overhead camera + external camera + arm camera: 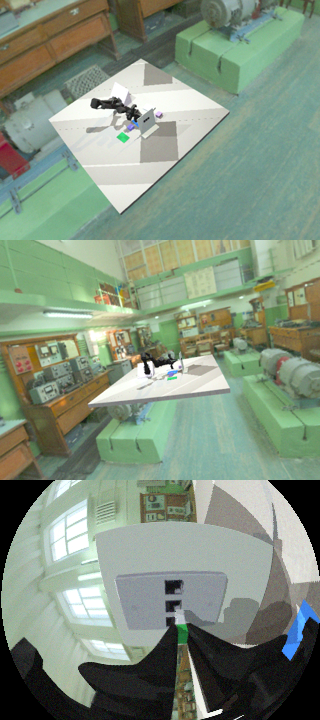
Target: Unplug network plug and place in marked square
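Observation:
My gripper (140, 114) (177, 359) (180, 628) is shut on the plug (182, 633), in front of the upright panel (147, 127) (181, 363) (142, 542). The plug shows green between the fingertips, with a pale front end. It appears out of the panel, with its front end facing the socket plate (142, 597). Three dark socket openings show in the wrist view; the lowest is partly hidden. The tab cannot be made out. A flat green square (123, 137) (172, 378) and a blue patch (135, 123) (173, 372) (295, 639) lie on the table; which is the marked square is unclear.
A violet cube (130, 127) (170, 374) lies near the blue patch. A pink-purple cube (158, 114) (180, 366) is beyond the panel. A large white block (119, 92) (141, 370) stands near the arm's base. A flat pale item (148, 107) lies behind the gripper.

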Controlling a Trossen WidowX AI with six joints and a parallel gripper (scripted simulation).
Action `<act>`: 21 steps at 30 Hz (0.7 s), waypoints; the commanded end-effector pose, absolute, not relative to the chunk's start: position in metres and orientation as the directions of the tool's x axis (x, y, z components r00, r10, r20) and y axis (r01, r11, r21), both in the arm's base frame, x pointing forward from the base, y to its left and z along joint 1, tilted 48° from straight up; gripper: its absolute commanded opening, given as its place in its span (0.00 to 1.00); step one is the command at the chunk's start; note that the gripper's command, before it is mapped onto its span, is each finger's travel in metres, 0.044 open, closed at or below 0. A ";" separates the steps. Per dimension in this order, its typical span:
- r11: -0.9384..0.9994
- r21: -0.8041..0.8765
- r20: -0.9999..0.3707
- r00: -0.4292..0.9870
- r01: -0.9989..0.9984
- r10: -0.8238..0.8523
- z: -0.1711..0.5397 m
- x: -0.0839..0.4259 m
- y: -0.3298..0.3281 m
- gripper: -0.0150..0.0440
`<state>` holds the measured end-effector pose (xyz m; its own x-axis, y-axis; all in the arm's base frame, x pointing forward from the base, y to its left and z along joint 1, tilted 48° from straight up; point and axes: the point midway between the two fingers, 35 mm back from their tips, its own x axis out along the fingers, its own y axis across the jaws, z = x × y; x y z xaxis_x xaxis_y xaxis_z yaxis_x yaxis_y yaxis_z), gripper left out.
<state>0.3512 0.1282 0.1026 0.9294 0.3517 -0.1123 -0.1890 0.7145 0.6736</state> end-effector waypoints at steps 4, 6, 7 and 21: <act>0.714 0.675 -0.112 0.930 -0.186 0.349 0.102 0.345 0.127 0.25; 0.714 0.675 -0.113 0.930 -0.186 0.349 0.102 0.344 0.127 0.25; 0.714 0.675 -0.113 0.930 -0.186 0.349 0.102 0.344 0.127 0.25; 0.714 0.675 -0.113 0.930 -0.186 0.349 0.100 0.335 0.126 0.25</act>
